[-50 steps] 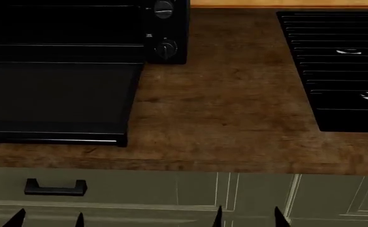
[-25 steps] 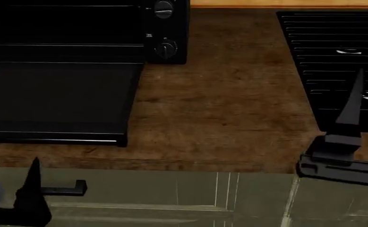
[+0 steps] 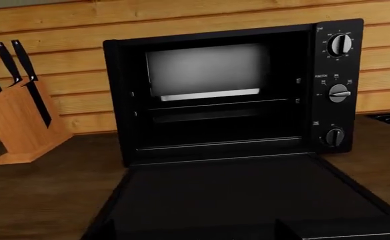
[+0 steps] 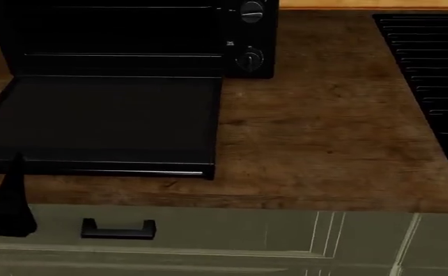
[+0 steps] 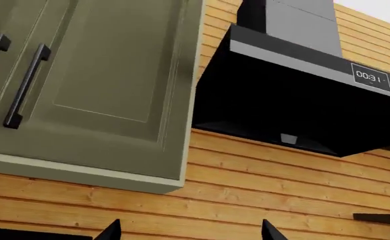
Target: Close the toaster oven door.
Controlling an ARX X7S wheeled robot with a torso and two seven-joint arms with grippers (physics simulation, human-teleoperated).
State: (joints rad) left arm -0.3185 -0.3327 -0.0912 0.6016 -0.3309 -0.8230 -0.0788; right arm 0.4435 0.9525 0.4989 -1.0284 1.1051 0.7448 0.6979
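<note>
Wooden countertop [image 4: 324,126] carried the toaster oven [image 3: 328,75], its toaster oven door [image 4: 108,121] lying flat toward me, so my left gripper [image 4: 9,201] sat low by its handle edge; its spread I couldn't tell. Inside, only bare wire racks [image 3: 215,102]. My right gripper [image 5: 191,231] was spread, pointing at the upper cabinets [image 5: 101,75].

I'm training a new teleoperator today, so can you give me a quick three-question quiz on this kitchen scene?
1. True or false: the toaster oven door lies open, flat on the countertop.
2. How many knobs show on the toaster oven in the left wrist view?
3. What stands beside the oven? A) kettle B) knife block C) bowl

Key: 1 true; 2 three; 3 B.
</note>
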